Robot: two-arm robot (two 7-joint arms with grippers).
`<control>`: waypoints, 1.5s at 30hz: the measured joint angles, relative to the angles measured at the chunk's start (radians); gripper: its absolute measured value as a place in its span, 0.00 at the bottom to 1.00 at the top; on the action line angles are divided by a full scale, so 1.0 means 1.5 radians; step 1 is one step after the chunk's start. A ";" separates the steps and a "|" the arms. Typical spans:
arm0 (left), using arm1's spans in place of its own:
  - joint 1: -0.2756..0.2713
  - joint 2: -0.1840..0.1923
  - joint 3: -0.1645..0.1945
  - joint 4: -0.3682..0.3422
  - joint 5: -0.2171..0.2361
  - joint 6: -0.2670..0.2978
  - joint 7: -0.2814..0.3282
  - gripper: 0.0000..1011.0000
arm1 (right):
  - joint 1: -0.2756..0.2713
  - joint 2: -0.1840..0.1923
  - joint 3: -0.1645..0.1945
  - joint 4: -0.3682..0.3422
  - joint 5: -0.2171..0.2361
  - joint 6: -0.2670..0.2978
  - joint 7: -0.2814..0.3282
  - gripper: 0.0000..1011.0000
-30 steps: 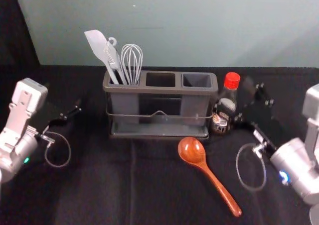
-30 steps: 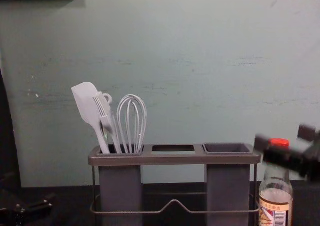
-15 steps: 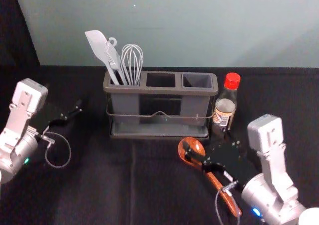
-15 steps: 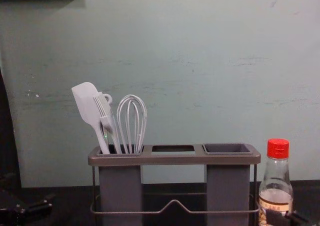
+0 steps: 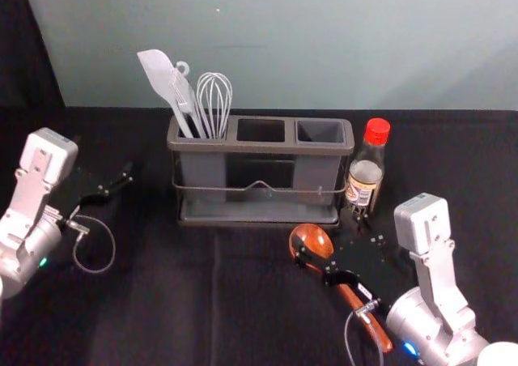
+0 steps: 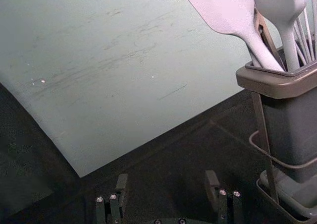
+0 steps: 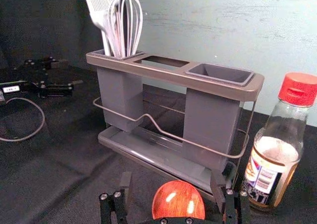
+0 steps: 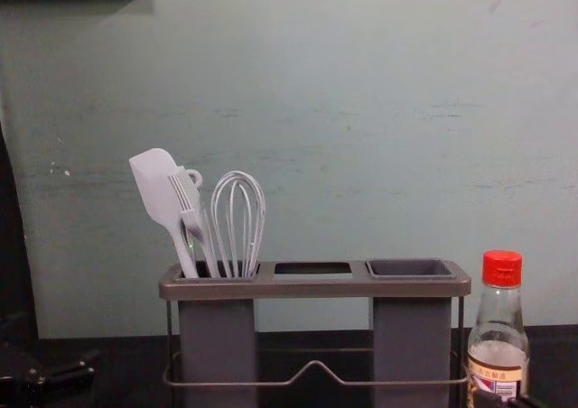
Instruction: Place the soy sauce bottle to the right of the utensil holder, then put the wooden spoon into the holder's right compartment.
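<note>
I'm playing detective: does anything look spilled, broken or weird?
Nothing's spilled or tipped. The red-capped glass soy bottle stands upright beside the grey utensil holder; the brown wooden spoon lies on black cloth, the open right gripper at its bowl. The left gripper idles at the left. The pale green wall has scuffs, though.

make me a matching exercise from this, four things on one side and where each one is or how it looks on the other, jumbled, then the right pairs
Things
1. soy sauce bottle
2. wooden spoon
3. whisk
4. right gripper

Places and states
A. standing in the left compartment
B. open, at the wooden spoon's bowl
C. red-capped, beside the right end of the utensil holder
D. lying on the black cloth, in front of the utensil holder

Right pairs: 1-C, 2-D, 3-A, 4-B
</note>
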 joint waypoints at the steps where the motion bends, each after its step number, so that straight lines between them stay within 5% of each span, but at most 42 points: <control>1: 0.000 0.000 0.000 0.000 0.000 0.000 0.000 0.99 | 0.000 0.000 0.000 0.000 0.000 0.000 0.000 0.99; 9: 0.000 0.000 0.000 0.000 0.000 0.000 0.000 0.99 | 0.000 0.000 0.001 -0.001 0.000 0.012 0.000 0.99; 16: 0.000 0.000 0.000 0.000 0.000 0.000 0.000 0.99 | -0.001 -0.002 0.001 -0.024 -0.010 0.120 -0.006 0.99; 19: 0.000 0.000 0.000 0.000 0.000 0.000 0.000 0.99 | 0.005 0.000 -0.004 -0.044 -0.024 0.190 -0.008 0.99; 22: 0.000 0.000 0.000 0.000 0.000 0.000 0.000 0.99 | 0.035 0.011 -0.012 -0.060 -0.027 0.306 0.020 0.99; 26: 0.000 0.000 0.000 0.000 0.000 0.000 0.000 0.99 | 0.069 0.018 -0.021 -0.061 -0.036 0.385 0.040 0.99; 31: 0.000 0.000 0.000 0.000 0.000 0.000 0.000 0.99 | 0.107 0.015 -0.025 -0.044 -0.048 0.430 0.056 0.99; 45: 0.000 0.000 0.000 0.000 0.000 0.000 0.000 0.99 | 0.186 -0.025 -0.026 0.045 -0.062 0.466 0.082 0.99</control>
